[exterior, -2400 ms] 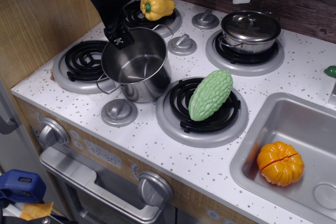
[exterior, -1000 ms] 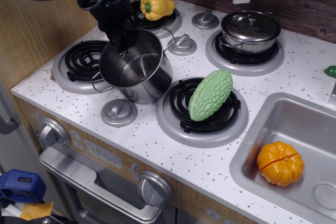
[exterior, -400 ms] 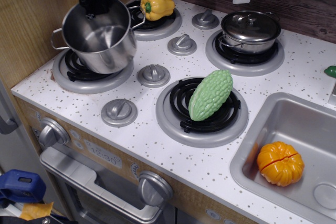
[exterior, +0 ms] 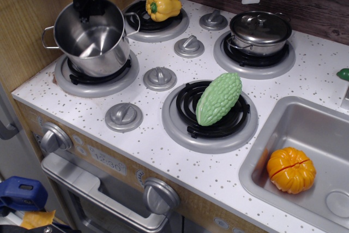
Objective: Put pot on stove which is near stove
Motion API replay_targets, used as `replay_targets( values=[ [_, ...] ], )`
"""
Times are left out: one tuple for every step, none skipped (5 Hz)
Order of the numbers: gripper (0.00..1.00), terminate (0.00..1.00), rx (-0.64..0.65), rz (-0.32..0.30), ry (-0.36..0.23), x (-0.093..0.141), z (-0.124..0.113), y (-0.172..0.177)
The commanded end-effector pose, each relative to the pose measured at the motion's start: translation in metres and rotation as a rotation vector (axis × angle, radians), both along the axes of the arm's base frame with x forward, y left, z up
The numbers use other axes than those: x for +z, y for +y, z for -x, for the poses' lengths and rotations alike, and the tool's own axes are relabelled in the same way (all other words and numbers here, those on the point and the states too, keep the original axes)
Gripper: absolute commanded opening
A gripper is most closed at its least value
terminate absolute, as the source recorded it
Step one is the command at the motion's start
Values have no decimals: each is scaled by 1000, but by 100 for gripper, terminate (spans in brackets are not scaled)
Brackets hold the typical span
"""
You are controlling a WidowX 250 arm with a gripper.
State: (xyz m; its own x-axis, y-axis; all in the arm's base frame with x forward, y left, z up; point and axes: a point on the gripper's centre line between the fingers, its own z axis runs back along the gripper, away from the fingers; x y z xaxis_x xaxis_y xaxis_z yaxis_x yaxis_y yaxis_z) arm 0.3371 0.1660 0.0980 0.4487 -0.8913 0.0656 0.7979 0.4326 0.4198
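The tall shiny lidless steel pot with wire loop handles is over the front left stove burner, tilted slightly; I cannot tell whether its base touches the coil. My black gripper comes down from the top edge and is shut on the pot's far rim. The burner's silver ring shows around the pot's base.
A yellow pepper lies on the back left burner. A lidded squat pot sits on the back right burner. A green bitter gourd lies on the front middle burner. Grey knobs stand between burners. An orange pumpkin lies in the sink.
The pot moved with my gripper from the counter between the burners leftward onto the front left burner, then shifted slightly further left and lower. The knob it hid now shows.
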Motion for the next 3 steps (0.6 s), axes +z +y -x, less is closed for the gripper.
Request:
replay_targets(
  values=[
    [0,0,-27,-87,-88,19,-2,11],
    [0,0,-56,-113,-97,15,-4,15],
    [0,0,-69,-133,-108,13,-4,15]
  ],
)
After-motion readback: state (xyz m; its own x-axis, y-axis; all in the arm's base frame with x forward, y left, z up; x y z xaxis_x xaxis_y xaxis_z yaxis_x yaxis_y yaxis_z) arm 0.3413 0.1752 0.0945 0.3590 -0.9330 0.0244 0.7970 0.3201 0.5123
